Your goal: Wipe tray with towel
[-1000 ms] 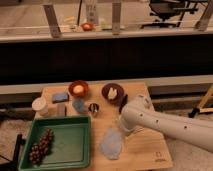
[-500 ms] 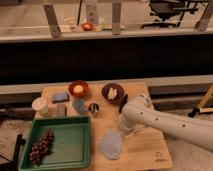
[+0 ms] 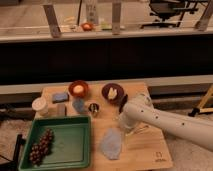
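Note:
A green tray (image 3: 70, 142) sits at the front left of the wooden table (image 3: 150, 152). A bunch of dark grapes (image 3: 41, 146) lies in its left part. A light blue towel (image 3: 111, 144) lies crumpled on the table just right of the tray. My white arm reaches in from the right. Its gripper (image 3: 124, 125) hangs low over the table just above and right of the towel, apart from the tray.
Behind the tray stand a white cup (image 3: 39, 105), a blue sponge (image 3: 60, 96), a grey block (image 3: 61, 109), a blue object (image 3: 79, 105), a small metal cup (image 3: 93, 107), an orange bowl (image 3: 78, 89) and a dark bowl (image 3: 113, 93). A dark counter runs behind the table.

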{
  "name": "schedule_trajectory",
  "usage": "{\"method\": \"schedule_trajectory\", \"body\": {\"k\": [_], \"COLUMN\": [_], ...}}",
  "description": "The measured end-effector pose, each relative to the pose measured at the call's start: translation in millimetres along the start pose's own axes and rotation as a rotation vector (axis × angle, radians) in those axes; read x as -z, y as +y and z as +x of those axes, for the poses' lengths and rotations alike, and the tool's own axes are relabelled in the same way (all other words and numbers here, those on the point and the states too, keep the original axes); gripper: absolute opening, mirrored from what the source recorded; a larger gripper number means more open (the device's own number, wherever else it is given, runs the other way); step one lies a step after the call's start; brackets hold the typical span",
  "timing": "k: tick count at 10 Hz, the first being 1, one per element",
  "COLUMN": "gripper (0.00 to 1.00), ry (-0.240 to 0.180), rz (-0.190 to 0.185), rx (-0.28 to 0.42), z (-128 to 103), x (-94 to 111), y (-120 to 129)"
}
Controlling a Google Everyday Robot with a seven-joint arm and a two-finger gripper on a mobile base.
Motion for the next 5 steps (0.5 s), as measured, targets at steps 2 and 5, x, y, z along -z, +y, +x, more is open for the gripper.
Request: {"method": "schedule_trajectory", "body": {"k": [2, 5], "gripper": [0.80, 0.80], "ry": [0.009, 0.003], "rz": [-0.007, -0.024], "rx": [0.021, 0.040], "z": [-5.5, -19.6], "x": [1.0, -4.0], "y": [2.8, 8.3]}}
